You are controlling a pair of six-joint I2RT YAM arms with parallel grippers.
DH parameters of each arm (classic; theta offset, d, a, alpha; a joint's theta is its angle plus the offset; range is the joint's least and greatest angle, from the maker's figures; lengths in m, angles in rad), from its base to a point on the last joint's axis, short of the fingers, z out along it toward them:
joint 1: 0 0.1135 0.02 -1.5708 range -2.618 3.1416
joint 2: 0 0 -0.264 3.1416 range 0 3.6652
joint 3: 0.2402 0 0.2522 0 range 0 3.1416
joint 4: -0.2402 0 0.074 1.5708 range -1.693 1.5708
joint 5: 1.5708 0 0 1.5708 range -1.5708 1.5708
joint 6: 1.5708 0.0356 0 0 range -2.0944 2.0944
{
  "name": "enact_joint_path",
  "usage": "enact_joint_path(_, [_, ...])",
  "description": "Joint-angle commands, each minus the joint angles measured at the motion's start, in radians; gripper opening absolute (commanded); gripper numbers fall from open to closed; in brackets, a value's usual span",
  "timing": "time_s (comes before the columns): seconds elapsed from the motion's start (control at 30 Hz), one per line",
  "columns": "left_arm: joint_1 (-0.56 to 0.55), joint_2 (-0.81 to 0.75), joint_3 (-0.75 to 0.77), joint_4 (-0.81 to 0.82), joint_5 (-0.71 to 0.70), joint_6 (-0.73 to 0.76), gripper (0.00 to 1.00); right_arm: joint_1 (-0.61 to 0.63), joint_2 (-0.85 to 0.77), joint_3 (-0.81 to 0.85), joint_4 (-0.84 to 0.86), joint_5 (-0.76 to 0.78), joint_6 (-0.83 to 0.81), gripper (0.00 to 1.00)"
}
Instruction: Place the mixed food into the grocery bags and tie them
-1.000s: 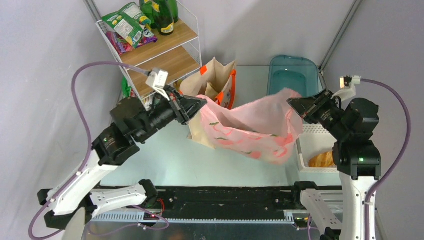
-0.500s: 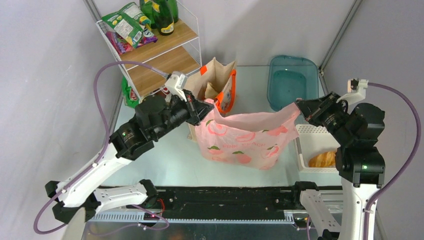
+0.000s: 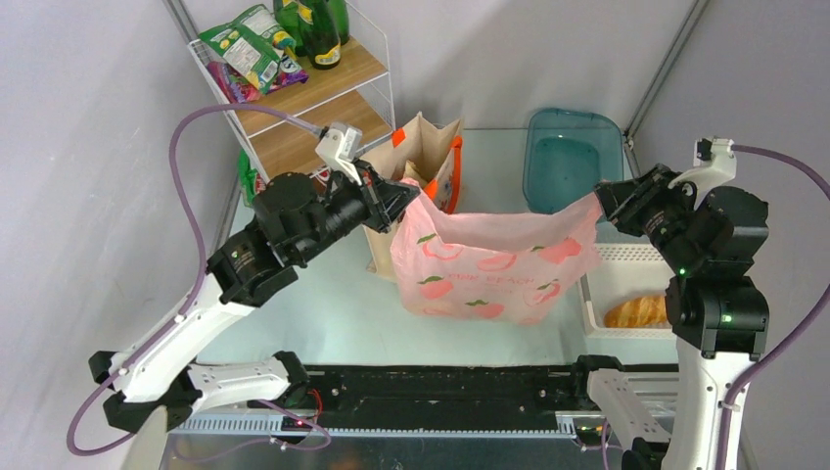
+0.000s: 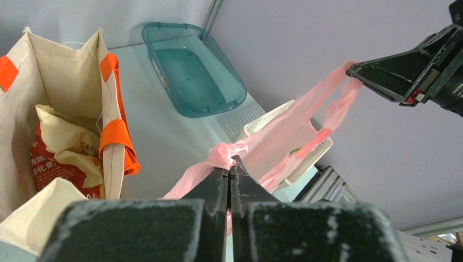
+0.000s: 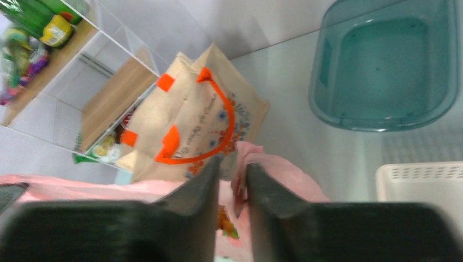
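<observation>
1. While clamped fully shut, left pincer (image 4: pixel 229 166) pinches one bunched handle of pink bag (image 3: pixel 494 264), which hangs below and between both pincers
2. Its film looks thin, soft and slippery, so it is best taken by the bunched handles
3. Opposite, right pincer (image 5: pixel 232 164), jaws nearly closed, holds the other handle

Lab test cell, prob. mock-grocery: bare grey wall panels (image 3: pixel 88 147), my black base rail (image 3: pixel 440 377), wire shelf rack (image 3: pixel 333 117) w/ snack packs (image 3: pixel 245 44).
</observation>
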Motion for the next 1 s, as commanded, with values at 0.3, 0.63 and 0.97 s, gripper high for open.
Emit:
enact_joint_path(0.3, [-0.003,0.057,0.053,0.041,0.071,0.068,0.00,-0.007,-0.039,0.095,0.071,-0.207,-0.362,0.85])
enact_joint_path(0.63, [-0.004,0.010,0.042,0.041,0.111,0.118,0.00,0.005,-0.069,-0.113,0.561,-0.718,-0.234,0.91])
enact_joint_path(0.97, [-0.004,0.002,0.036,0.042,0.196,0.131,0.00,0.512,0.047,-0.147,0.527,-0.435,-0.464,0.92])
